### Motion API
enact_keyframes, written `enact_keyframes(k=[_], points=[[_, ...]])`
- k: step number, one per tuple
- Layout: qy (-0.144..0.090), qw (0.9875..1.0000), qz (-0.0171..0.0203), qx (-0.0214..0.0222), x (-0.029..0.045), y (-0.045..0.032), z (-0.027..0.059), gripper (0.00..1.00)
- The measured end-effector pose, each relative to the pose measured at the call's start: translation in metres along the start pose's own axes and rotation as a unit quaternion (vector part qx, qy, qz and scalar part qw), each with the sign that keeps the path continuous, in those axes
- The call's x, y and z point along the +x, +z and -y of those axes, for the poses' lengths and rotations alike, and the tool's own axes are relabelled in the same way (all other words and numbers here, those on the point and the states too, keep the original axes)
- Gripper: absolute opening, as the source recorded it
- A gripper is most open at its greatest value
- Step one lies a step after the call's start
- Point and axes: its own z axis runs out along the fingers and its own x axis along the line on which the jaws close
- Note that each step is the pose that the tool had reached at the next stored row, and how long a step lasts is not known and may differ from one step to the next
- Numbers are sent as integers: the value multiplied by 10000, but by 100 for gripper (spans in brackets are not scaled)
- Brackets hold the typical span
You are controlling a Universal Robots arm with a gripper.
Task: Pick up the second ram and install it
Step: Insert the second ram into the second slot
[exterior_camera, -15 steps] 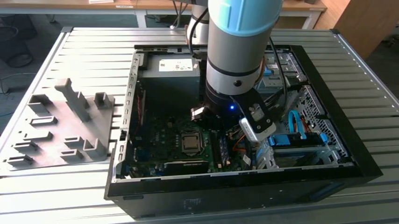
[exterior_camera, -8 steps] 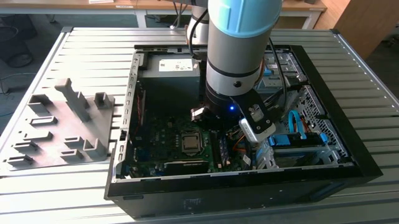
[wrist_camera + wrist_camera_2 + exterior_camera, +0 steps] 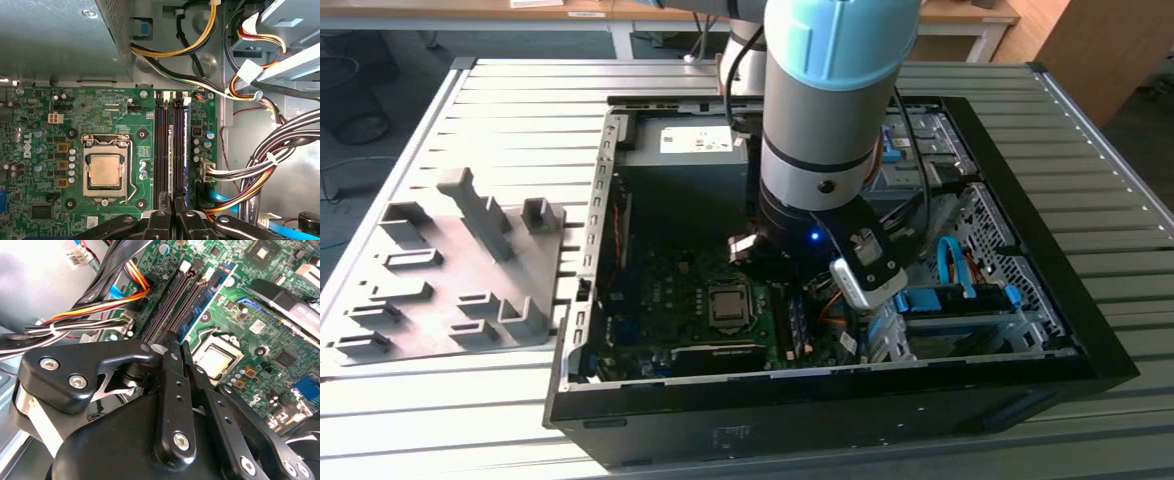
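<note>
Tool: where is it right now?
Inside the case, in both wrist views the tool hangs over the black memory slots, beside the CPU socket.

I work in what looks like a robotics lab or test workshop. An open desktop computer case (image 3: 1014, 340) lies on a ribbed metal worktable (image 3: 520, 90) beneath my arm, next to a grey fixture tray (image 3: 440, 270) with upright holders. Behind the table stands a wooden-topped bench (image 3: 587, 12) on white legs, with cables trailing across a bare floor (image 3: 374, 160).
</note>
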Motion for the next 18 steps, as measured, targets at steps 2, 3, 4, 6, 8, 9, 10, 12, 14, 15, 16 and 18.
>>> enact_keyframes(k=[2,3,4,6,8,9,10,12,14,15,16,18], points=[[-1,10000,0,1,1,5,0,14],[0,10000,0,1,4,8,0,14],[1,10000,0,1,11,11,0,14],[0,10000,0,1,31,18,0,14],[0,10000,0,1,56,21,-3,14],[0,10000,0,1,66,23,-7,14],[0,10000,0,1,76,24,-13,14],[0,10000,0,0,92,26,-28,14],[0,10000,0,1,99,29,-43,14],[0,10000,0,1,100,36,-52,14],[0,10000,0,1,100,45,-66,14],[5,10000,0,2,101,66,-103,14]])
